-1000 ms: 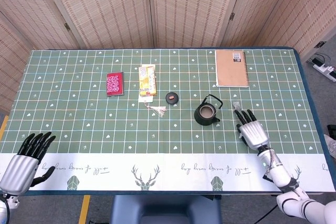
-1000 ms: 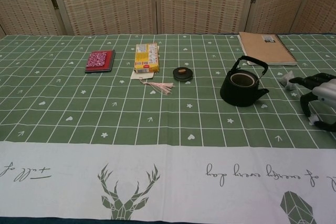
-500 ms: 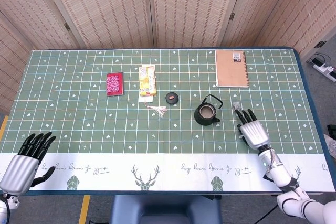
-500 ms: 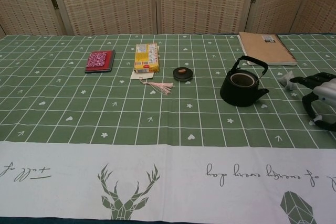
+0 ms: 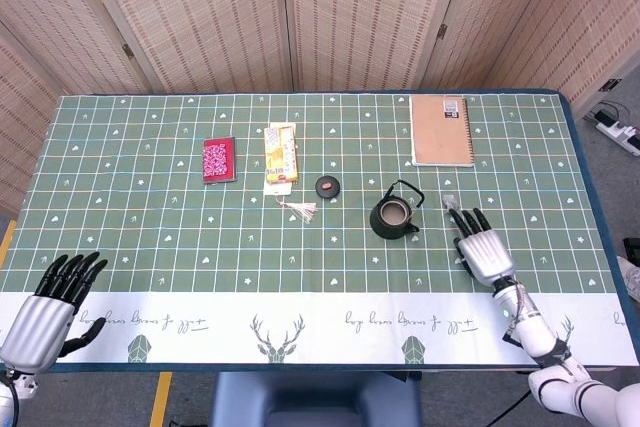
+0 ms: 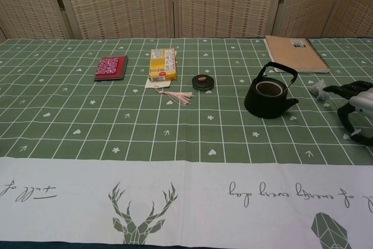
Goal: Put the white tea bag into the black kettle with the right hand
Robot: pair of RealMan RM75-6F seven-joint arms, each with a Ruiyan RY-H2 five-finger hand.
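The black kettle stands lidless on the green cloth, handle upright. A small white tea bag lies on the cloth just right of it. My right hand rests low over the table with fingers spread, their tips just short of the tea bag; nothing is in its grasp. My left hand hovers open at the table's near left corner, far from both objects, and shows only in the head view.
The kettle's round lid lies left of the kettle. Further left are a yellow box with a tasselled tag and a red booklet. A brown notebook lies at the back right.
The right hand has barely moved; the tea bag now shows more clearly ahead of its fingertips. The left hand is still.
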